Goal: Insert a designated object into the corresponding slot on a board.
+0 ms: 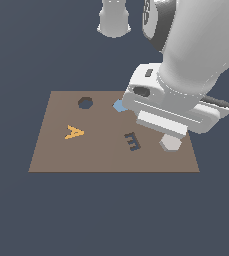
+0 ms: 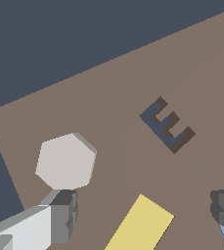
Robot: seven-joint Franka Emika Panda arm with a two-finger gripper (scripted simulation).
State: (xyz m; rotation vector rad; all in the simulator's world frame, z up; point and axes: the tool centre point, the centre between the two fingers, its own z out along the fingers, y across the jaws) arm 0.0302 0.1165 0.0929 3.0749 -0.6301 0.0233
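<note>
we log the grey hexagonal block (image 2: 65, 161) on the board (image 1: 51, 155), beside the e-shaped cutout (image 1: 132, 142), just ahead of our end effector (image 2: 143, 215), whose fingers (image 2: 63, 216) stand wide apart, holding nothing.

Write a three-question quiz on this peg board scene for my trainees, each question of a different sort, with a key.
1. True or false: the grey hexagonal block already sits in the dark hexagonal slot.
2. Which letter is the dark cutout on the brown board? A) A B) E C) H
3. Fill in: the orange shape is the letter ___.

Key: 1 false, since the block lies near the board's corner on the exterior view's right, under the gripper, fingers apart; 2 B; 3 A.
</note>
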